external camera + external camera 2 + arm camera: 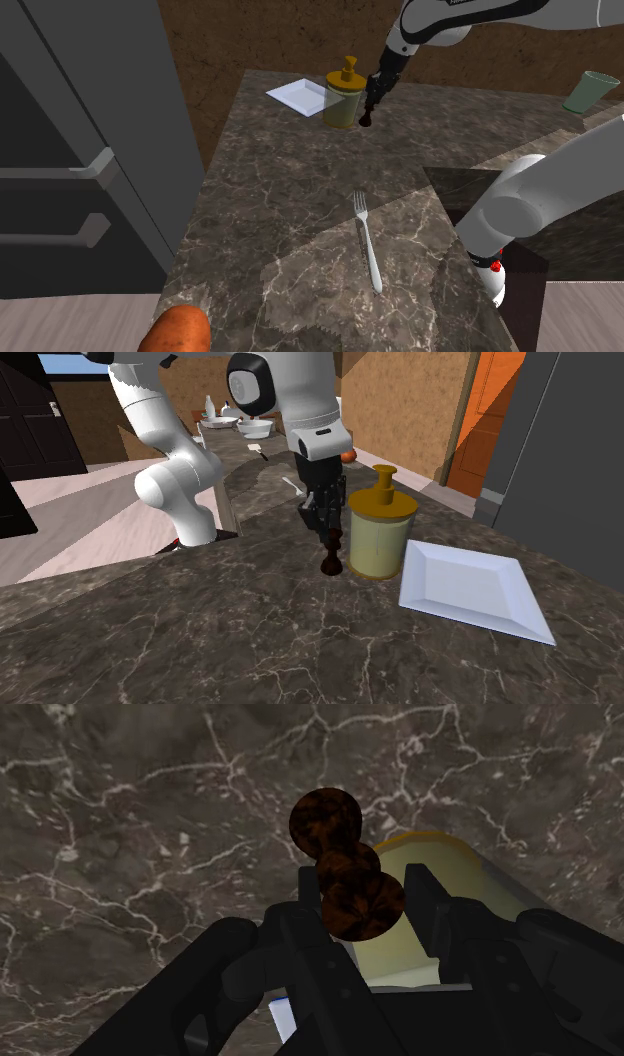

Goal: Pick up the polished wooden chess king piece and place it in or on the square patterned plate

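The dark brown chess king stands on the marble counter, close beside a jar with a mustard-yellow lid. My black gripper comes down over it from above, shut on the king's upper part. In the wrist view both fingers clasp the king's rounded top, with the jar just behind. The white square plate lies flat on the far side of the jar from the king. In the shoulder view the king hangs under the gripper, and the plate sits left of the jar.
A silver fork lies mid-counter, nearer the stand. A green cup stands at the far right, and an orange object sits at the counter's near corner. A grey fridge flanks the counter's left edge. White bowls stand behind the arm.
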Controlling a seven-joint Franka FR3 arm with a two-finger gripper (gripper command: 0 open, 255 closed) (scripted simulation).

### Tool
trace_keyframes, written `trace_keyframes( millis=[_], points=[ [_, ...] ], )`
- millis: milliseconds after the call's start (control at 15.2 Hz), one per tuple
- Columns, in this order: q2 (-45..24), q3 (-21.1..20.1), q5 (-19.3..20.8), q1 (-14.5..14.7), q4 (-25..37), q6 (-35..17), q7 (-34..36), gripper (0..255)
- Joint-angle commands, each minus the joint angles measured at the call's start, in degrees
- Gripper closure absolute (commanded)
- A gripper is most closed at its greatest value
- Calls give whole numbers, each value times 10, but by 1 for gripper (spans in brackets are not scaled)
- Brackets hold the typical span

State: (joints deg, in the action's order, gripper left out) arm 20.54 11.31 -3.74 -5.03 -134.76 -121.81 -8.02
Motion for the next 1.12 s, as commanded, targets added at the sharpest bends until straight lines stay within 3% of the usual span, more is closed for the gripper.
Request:
trace_keyframes(
  millis=[0,396,1056],
  points=[
    [0,0,0,0,0,0,0,255],
    [0,0,0,0,0,0,0,255],
    [14,-4,5,-1,64,79,10,255]
  ],
)
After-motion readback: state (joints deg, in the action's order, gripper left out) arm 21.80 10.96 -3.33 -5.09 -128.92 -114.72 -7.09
